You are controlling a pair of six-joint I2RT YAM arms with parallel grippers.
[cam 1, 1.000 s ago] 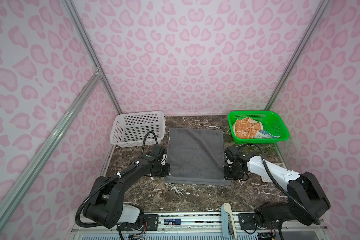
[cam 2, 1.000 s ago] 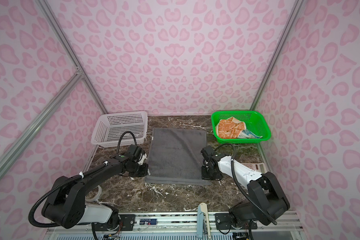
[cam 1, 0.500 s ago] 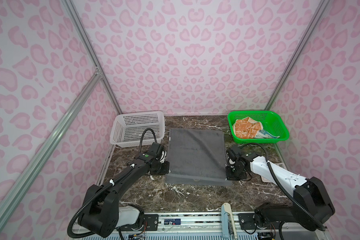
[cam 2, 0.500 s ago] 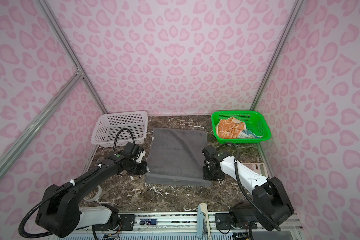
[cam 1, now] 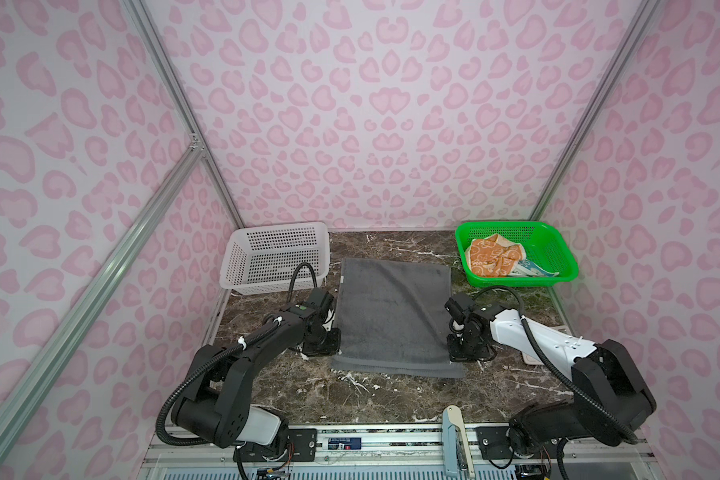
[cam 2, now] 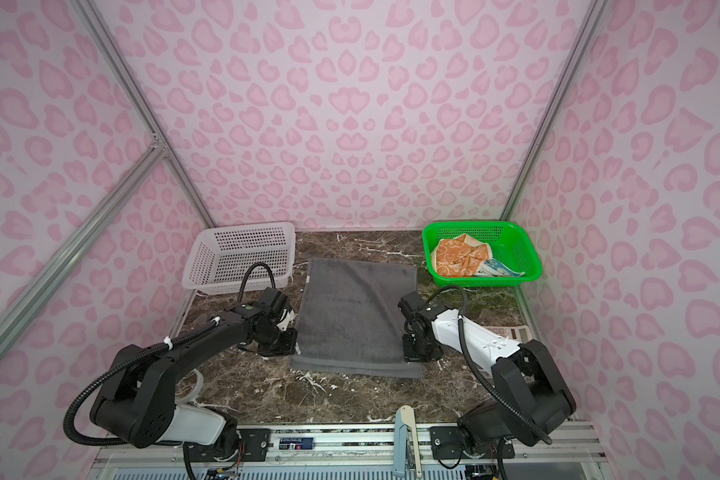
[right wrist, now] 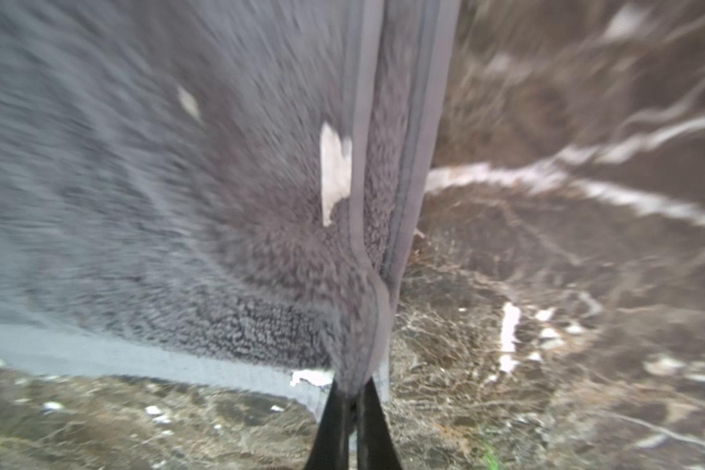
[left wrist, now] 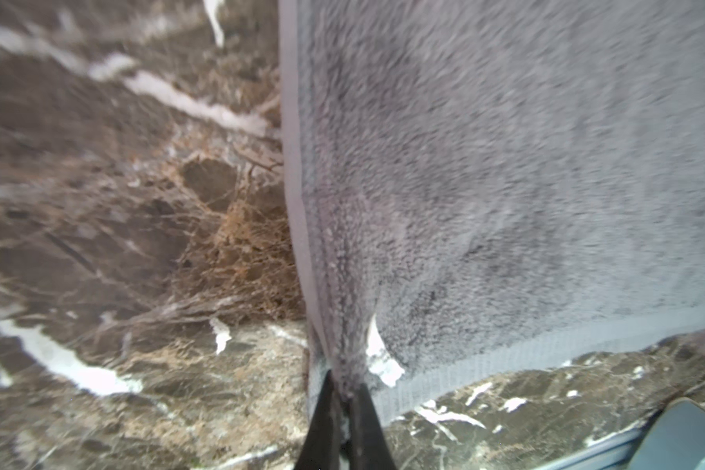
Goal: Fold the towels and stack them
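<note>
here, in a top view: large plain dark grey terry towel spread flat at mid-frame on the brown marble tabletop. black left gripper down at its left edge near the lower left corner, black right gripper down at its right edge near the lower right corner. crumpled orange printed towel and blue printed towel touching, both inside the green plastic mesh basket at centre right. white plastic mesh basket left of centre, beyond the left arm. same layout in both top views.

in the left wrist view: left gripper with dark jaws closed, pinching the dark grey terry towel's hemmed edge close to a corner, cloth puckered toward the tips.

in the right wrist view: right gripper likewise clamped on a pinch of the hemmed edge, cloth gathered into the tips, picture blurred.
</note>
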